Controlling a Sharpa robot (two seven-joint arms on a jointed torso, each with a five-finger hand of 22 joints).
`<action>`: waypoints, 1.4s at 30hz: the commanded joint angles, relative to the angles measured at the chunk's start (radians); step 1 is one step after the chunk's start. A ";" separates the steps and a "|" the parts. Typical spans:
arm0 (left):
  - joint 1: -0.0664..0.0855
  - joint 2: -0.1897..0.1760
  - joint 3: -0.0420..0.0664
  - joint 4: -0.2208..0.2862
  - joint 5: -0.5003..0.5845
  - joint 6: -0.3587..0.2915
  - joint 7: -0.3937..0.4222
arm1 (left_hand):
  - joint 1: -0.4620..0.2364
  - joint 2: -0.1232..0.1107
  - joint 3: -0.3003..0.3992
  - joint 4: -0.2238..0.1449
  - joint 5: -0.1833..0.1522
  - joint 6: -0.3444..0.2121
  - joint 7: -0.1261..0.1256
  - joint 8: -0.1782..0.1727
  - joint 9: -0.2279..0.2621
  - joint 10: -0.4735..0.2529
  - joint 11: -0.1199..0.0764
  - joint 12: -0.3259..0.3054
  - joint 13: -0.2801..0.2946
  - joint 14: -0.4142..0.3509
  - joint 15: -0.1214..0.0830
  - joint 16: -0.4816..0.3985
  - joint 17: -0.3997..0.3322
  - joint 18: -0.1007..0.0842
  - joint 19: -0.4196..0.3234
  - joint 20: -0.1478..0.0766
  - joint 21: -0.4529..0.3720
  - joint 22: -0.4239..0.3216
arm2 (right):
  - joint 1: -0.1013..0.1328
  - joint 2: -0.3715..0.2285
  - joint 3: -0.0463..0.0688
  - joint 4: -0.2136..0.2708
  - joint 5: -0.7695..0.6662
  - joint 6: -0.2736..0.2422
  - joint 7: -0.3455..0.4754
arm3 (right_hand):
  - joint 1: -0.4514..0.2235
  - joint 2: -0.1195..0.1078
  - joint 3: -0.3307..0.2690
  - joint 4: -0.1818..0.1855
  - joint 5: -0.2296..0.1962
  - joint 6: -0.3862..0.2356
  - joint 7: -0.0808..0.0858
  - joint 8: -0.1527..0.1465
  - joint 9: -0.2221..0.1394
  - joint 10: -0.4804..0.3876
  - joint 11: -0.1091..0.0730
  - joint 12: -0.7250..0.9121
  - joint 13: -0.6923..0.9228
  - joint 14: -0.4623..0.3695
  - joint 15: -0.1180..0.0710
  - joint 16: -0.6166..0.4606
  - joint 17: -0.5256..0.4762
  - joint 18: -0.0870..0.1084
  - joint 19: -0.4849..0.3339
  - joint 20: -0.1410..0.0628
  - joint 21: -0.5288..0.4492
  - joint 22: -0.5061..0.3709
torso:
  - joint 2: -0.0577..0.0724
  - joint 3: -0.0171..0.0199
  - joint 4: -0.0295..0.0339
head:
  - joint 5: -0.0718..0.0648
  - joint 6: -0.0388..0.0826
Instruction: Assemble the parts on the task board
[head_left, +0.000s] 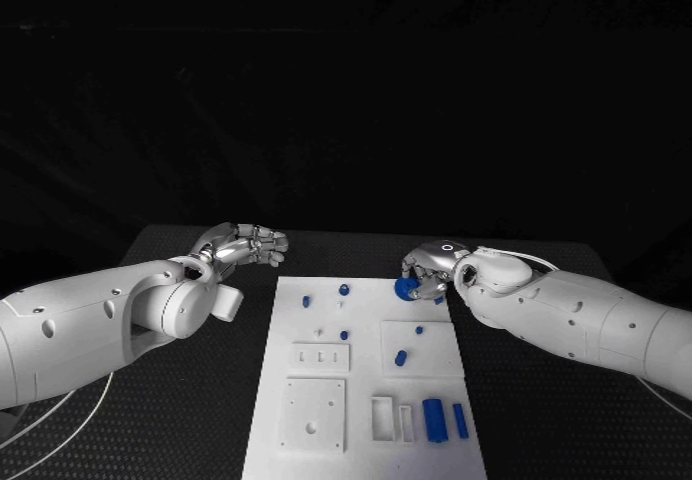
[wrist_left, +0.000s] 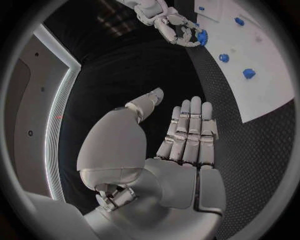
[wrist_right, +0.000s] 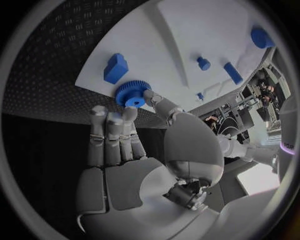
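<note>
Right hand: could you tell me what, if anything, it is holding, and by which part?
The right hand pinches a blue gear by its toothed rim, between thumb and fingertips, near the task board corner. The left hand holds nothing.

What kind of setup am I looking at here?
Probably a robotics lab test bench: a black table carries a white task board with small blue parts, and the right hand holds a blue gear at the board's far edge.
</note>
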 joint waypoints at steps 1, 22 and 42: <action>0.001 0.000 0.001 0.004 -0.021 0.011 0.007 | -0.008 0.000 0.005 0.000 -0.004 -0.006 0.000 -0.004 0.001 -0.007 0.002 -0.004 -0.001 0.001 -0.002 0.001 0.001 0.016 -0.007 -0.002 0.005 0.019 | -0.011 -0.001 -0.006 0.016 -0.072 -0.027 -0.013 | 0.001 -0.008 0.000 0.010 -0.004 0.139 -0.003 0.005 0.003 -0.082 -0.024 0.005 -0.002 0.013 -0.004 0.005 0.003 0.031 0.012 -0.003 0.005 0.010 | 0.000 0.0004 0.0001 | 0.000 0.001; 0.001 -0.009 0.001 0.010 -0.023 0.004 0.008 | -0.008 0.000 0.006 0.000 -0.004 -0.006 0.000 -0.004 0.002 -0.007 0.002 -0.004 -0.001 0.001 -0.002 0.001 0.001 0.016 -0.008 -0.003 0.005 0.019 | -0.002 -0.057 0.004 0.210 -0.200 -0.173 -0.158 | 0.020 -0.088 0.073 0.084 -0.072 0.161 -0.012 0.002 0.006 -0.056 -0.032 0.000 -0.011 0.036 -0.013 -0.007 0.021 0.031 0.033 -0.019 0.009 0.003 | -0.002 0.0006 -0.0010 | 0.004 0.005; 0.001 -0.005 0.001 0.002 -0.023 0.007 0.008 | -0.009 -0.001 0.006 0.001 -0.004 -0.006 0.001 -0.004 0.002 -0.006 0.003 -0.004 -0.001 0.001 -0.002 0.002 0.002 0.016 -0.007 -0.003 0.006 0.019 | -0.002 -0.056 0.004 0.189 -0.110 -0.087 -0.137 | -0.003 -0.114 0.031 0.043 -0.086 0.081 0.017 -0.050 -0.017 -0.077 -0.007 -0.008 -0.011 0.027 0.010 -0.029 0.039 0.031 0.011 -0.012 0.002 0.005 | 0.000 0.0012 0.0029 | 0.000 0.014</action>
